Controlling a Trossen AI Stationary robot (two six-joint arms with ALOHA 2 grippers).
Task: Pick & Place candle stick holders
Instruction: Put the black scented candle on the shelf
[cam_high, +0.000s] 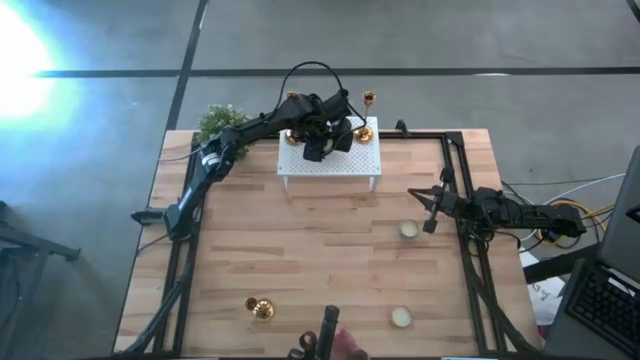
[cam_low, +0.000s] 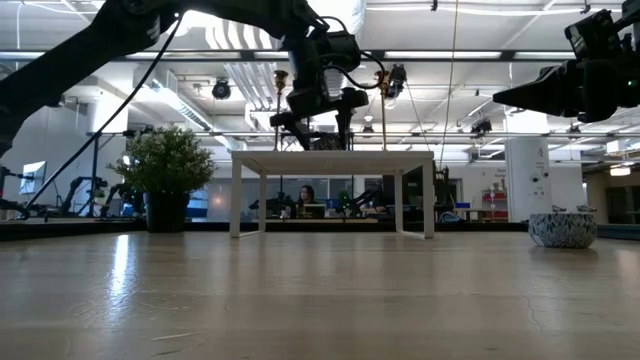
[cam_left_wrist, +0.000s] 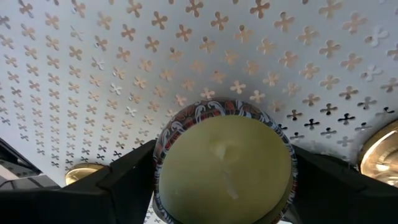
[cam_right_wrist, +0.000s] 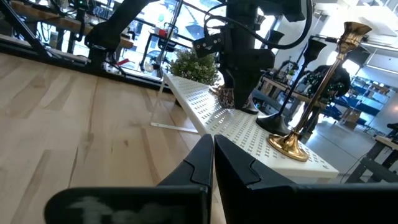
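My left gripper (cam_high: 322, 145) hangs over the white perforated rack (cam_high: 340, 165) at the table's far side, shut on a small round patterned cup of pale wax (cam_left_wrist: 224, 168). Two gold candle stick holders (cam_high: 368, 100) (cam_high: 291, 102) stand upright on their round bases at the rack's far edge. A black holder (cam_right_wrist: 283, 115) stands beside the right-hand gold one (cam_right_wrist: 311, 93). Another gold holder (cam_high: 260, 309) stands on the table near the front left. My right gripper (cam_high: 428, 205) is shut and empty above the table's right side. My left gripper pinches the patterned cup by two opposite sides of its round wall (cam_left_wrist: 160, 155) between its two fingers (cam_left_wrist: 124, 180). The fingers come from above, pointing down. The cup sits upright, wax up, close over the rack top; whether it touches the rack I cannot tell.
Three more wax cups sit on the table, one at the right middle (cam_high: 408, 230), one near the front (cam_high: 401, 317) and one beneath the right arm by the frame rail. A green potted plant (cam_high: 222, 122) stands at the far left corner. A dark object and a person's hand (cam_high: 335, 340) show at the near edge.
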